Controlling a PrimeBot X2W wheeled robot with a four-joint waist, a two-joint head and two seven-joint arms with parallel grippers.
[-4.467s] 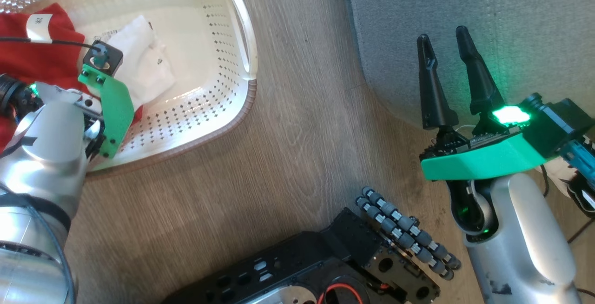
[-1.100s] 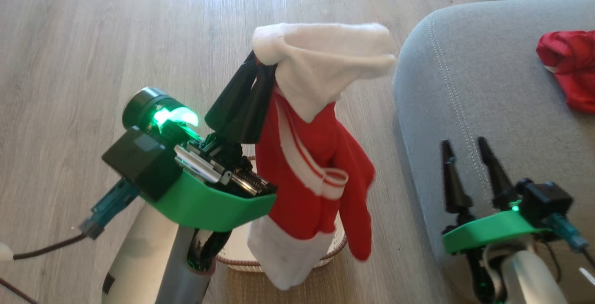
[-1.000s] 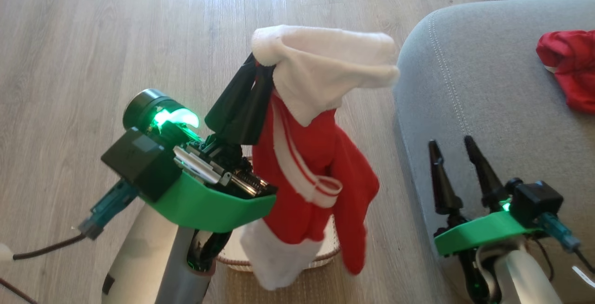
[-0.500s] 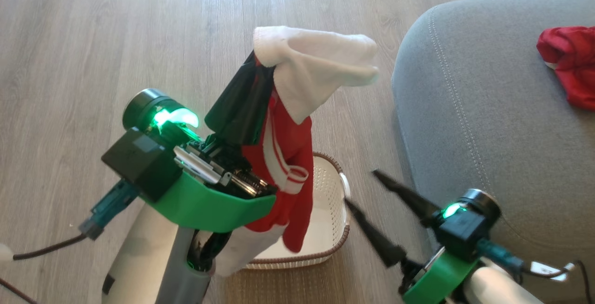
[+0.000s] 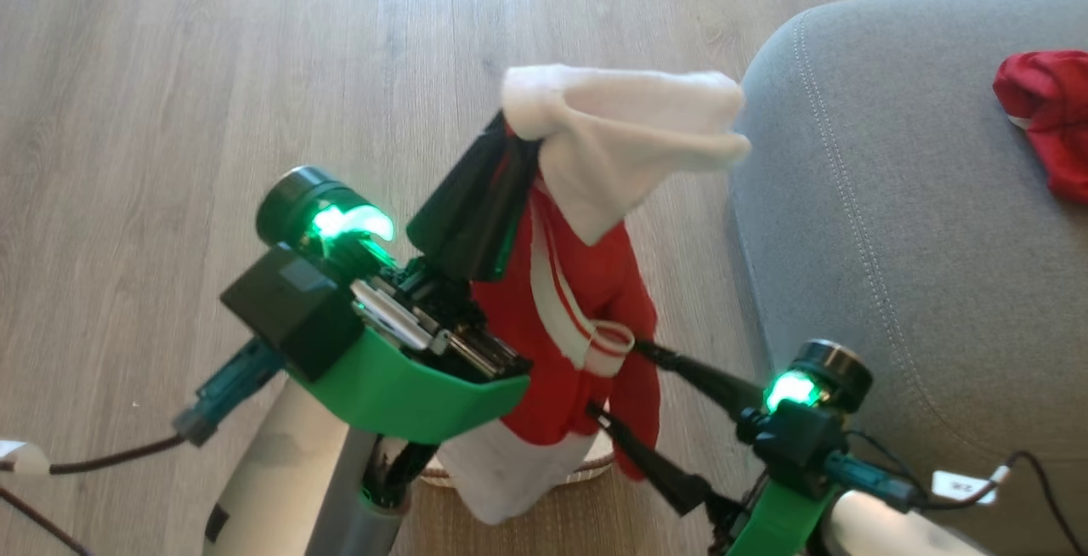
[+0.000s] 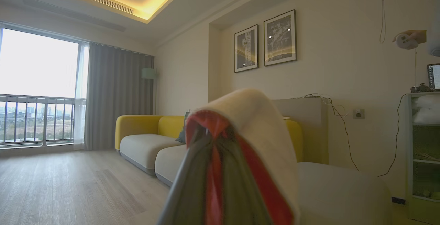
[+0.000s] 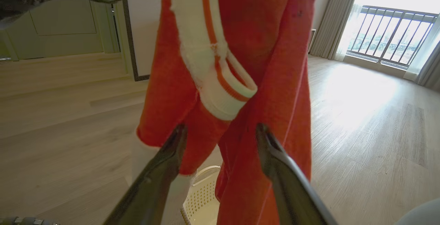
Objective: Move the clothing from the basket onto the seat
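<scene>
One grey seat (image 5: 918, 224), wood floor (image 5: 170, 71), yellow sofa (image 6: 137, 125)

Wood floor (image 5: 170, 71), basket (image 7: 202, 197) on it, red garment (image 5: 1050, 127) on grey seat (image 5: 892, 241)

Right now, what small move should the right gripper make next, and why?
Probably move the right gripper further in: its jaws stand open just in front of the lower part of the red garment, which hangs from the shut left gripper.
</scene>
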